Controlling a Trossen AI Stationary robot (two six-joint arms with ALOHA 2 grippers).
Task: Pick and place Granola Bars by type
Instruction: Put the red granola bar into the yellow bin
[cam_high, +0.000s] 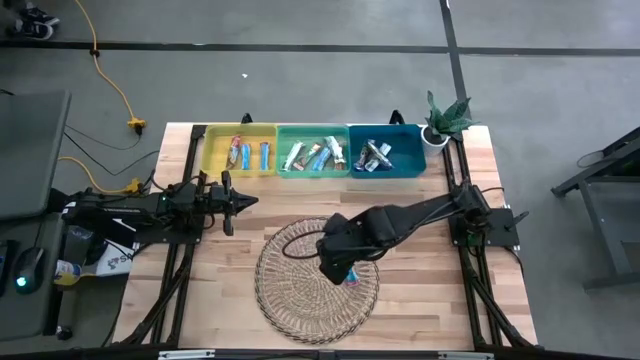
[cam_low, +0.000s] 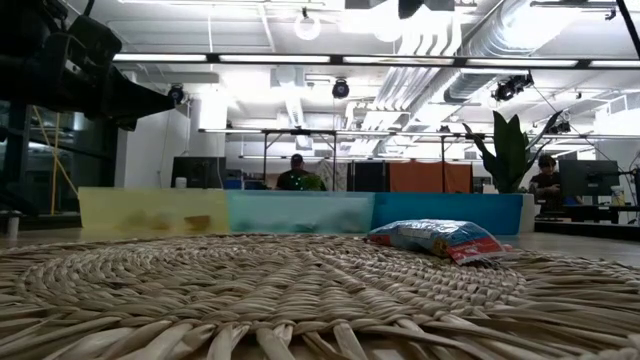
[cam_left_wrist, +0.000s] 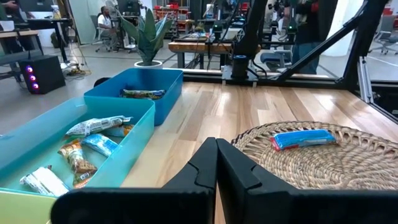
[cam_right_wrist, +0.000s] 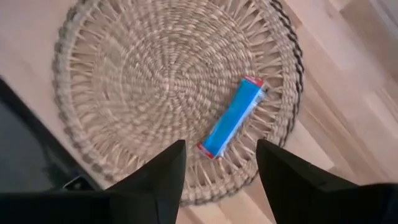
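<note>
One blue granola bar (cam_right_wrist: 233, 117) lies flat on the round woven mat (cam_right_wrist: 155, 81), near the mat's right side (cam_high: 352, 276). My right gripper (cam_right_wrist: 221, 149) hangs above the mat, pointing steeply down. It is open, with the bar ahead of its fingers and below them, and it touches nothing. In the high view this gripper (cam_high: 335, 262) covers part of the bar. My left gripper (cam_high: 235, 203) waits shut and level at the table's left, its closed fingers (cam_left_wrist: 216, 163) pointing toward the mat. More granola bars lie in three trays at the far edge.
A yellow tray (cam_high: 212, 150), a green tray (cam_high: 283, 150) and a blue tray (cam_high: 410, 155) stand side by side along the far edge, each holding several bars. A potted plant (cam_high: 445, 120) stands at the far right corner. Bare wood lies between trays and mat.
</note>
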